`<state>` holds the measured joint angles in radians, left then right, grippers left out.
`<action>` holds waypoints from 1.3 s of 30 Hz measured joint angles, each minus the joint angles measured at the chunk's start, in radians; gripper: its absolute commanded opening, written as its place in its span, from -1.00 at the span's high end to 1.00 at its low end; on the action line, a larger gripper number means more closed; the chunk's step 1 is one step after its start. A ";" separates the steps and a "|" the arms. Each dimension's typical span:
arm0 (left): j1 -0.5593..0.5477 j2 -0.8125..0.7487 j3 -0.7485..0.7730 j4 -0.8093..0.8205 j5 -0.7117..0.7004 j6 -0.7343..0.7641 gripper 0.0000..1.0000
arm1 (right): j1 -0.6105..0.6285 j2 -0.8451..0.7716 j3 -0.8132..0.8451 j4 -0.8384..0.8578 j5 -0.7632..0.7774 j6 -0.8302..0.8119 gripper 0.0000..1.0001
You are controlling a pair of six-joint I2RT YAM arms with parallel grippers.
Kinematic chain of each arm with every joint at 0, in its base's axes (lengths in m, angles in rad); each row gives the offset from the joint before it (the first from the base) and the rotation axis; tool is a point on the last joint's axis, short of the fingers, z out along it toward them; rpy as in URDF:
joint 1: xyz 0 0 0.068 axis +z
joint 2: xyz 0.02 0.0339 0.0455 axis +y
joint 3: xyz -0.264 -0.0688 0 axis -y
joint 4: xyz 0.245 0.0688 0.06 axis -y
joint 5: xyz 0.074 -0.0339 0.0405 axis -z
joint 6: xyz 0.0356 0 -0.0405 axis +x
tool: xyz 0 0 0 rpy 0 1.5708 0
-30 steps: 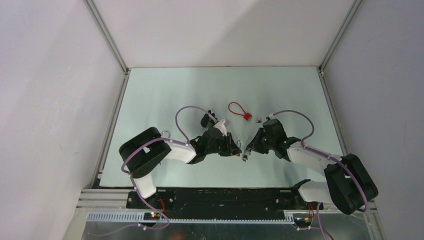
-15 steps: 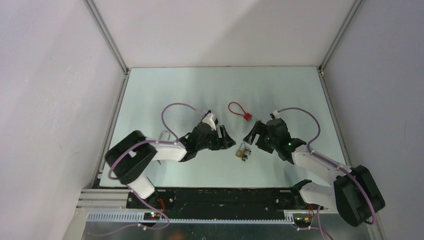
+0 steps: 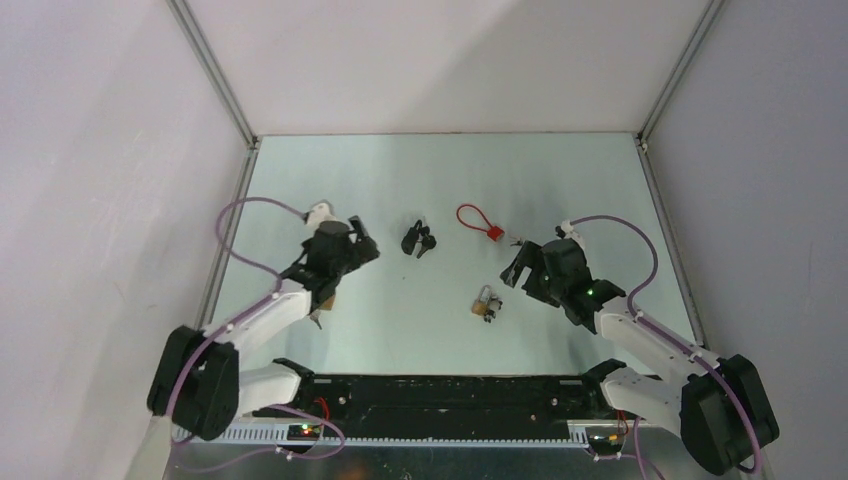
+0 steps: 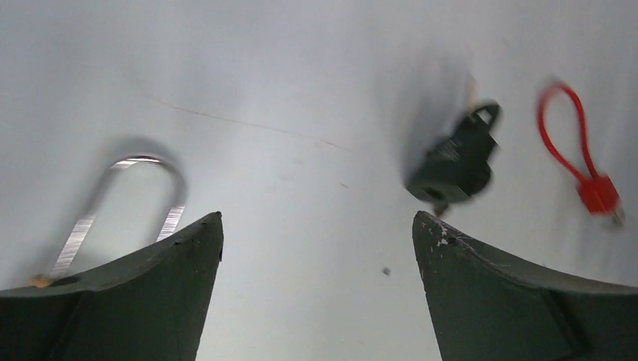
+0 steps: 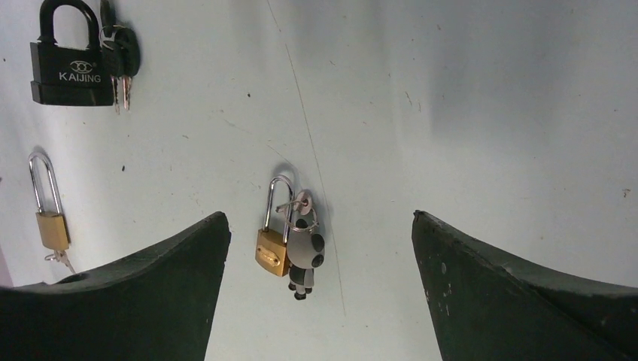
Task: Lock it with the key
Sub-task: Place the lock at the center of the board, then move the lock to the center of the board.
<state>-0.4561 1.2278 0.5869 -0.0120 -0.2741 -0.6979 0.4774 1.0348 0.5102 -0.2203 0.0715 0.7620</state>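
The small brass padlock [image 5: 271, 251] lies flat on the pale, finely scratched surface [image 3: 400, 170], near the middle of it, with its thin steel shackle pointing to the far side. A key bunch [image 5: 305, 259] with rounded grey and black heads lies touching its right side. One key reaches across the shackle, but I cannot tell whether it sits in the lock. In the top view this padlock [image 3: 485, 302] lies just left of the right arm's wrist.

The right fingers [image 5: 150, 289] are spread wide and hold nothing. They are dark, matte and wedge-shaped, and frame the brass padlock from above without touching it. The left fingers [image 4: 143, 289] are also wide apart and empty, hovering over the left side of the surface.

A boxy black padlock [image 5: 71, 71] with white "KAIJING" lettering and a black shackle lies farther off, left of centre. A pair of dark-headed keys [image 5: 120, 53] rests against its right side. A red cable lock [image 3: 478, 220], a thin loop ending in a small red block, lies just right of it.

A second brass padlock [image 5: 53, 229], narrow with a long polished shackle, lies on the left. In the left wrist view its bright shackle [image 4: 139, 159] curves just beyond the left-hand finger.
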 measured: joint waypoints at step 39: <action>0.310 0.038 -0.080 -0.092 0.052 -0.260 -0.76 | -0.034 -0.090 0.000 -0.059 -0.031 -0.003 -0.85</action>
<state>-0.1463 1.2655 0.5064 -0.1036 -0.2222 -0.9581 0.4438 0.9447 0.5102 -0.2794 0.0402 0.7593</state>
